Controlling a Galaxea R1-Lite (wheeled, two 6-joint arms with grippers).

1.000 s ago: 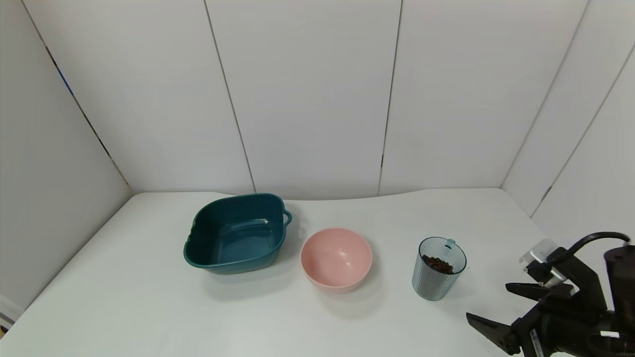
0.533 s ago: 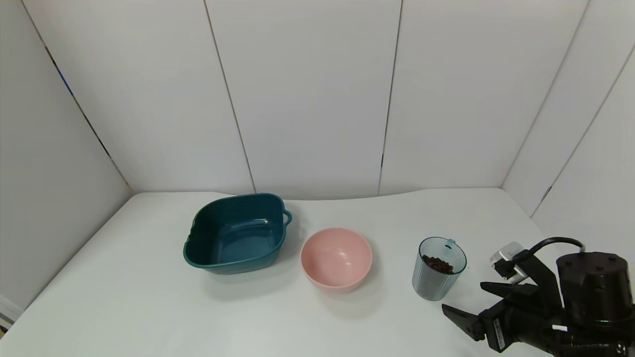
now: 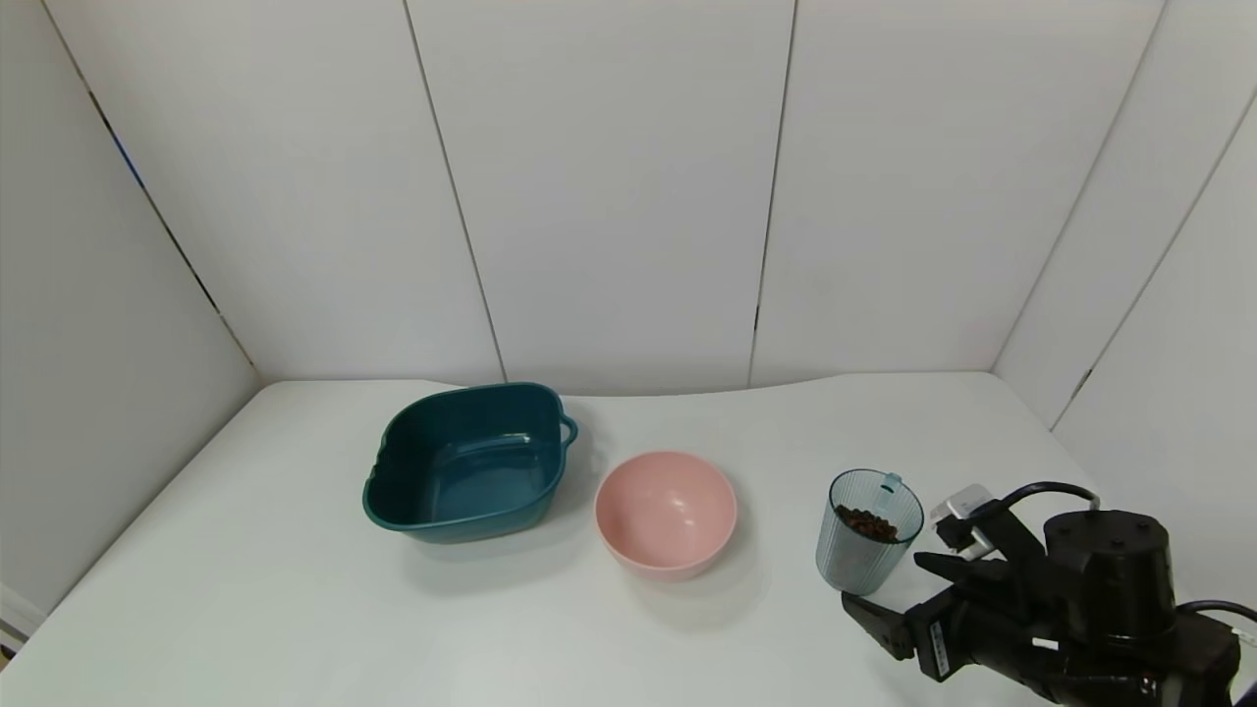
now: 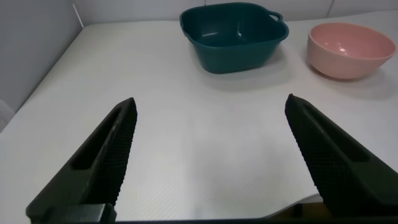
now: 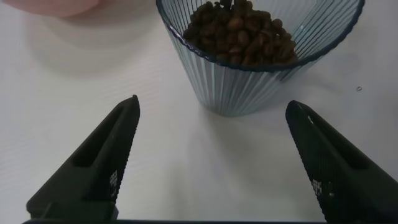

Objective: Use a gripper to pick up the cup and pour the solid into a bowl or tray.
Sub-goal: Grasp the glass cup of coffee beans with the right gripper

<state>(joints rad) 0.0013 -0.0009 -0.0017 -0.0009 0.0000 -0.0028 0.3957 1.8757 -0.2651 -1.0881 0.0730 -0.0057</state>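
Observation:
The ribbed blue-grey cup [image 3: 869, 538] stands upright on the white table, right of the pale pink bowl [image 3: 666, 511]. The brown bean-like solid [image 3: 866, 522] lies heaped inside it. My right gripper [image 3: 884, 581] is open, low over the table just to the near right of the cup, fingers pointing at it without touching. In the right wrist view the cup [image 5: 261, 81] with the solid [image 5: 239, 31] stands just beyond the open gripper [image 5: 212, 104]. My left gripper [image 4: 211, 99] is open and empty over bare table; the bowl [image 4: 351, 46] is far ahead of it.
A dark teal squarish tray [image 3: 466, 471] with handles stands empty left of the bowl; it also shows in the left wrist view [image 4: 236, 34]. White wall panels close the table [image 3: 245, 589] at the back and sides.
My right gripper has moved left and forward towards the cup, staying open. The cup, bowl and tray have not moved.

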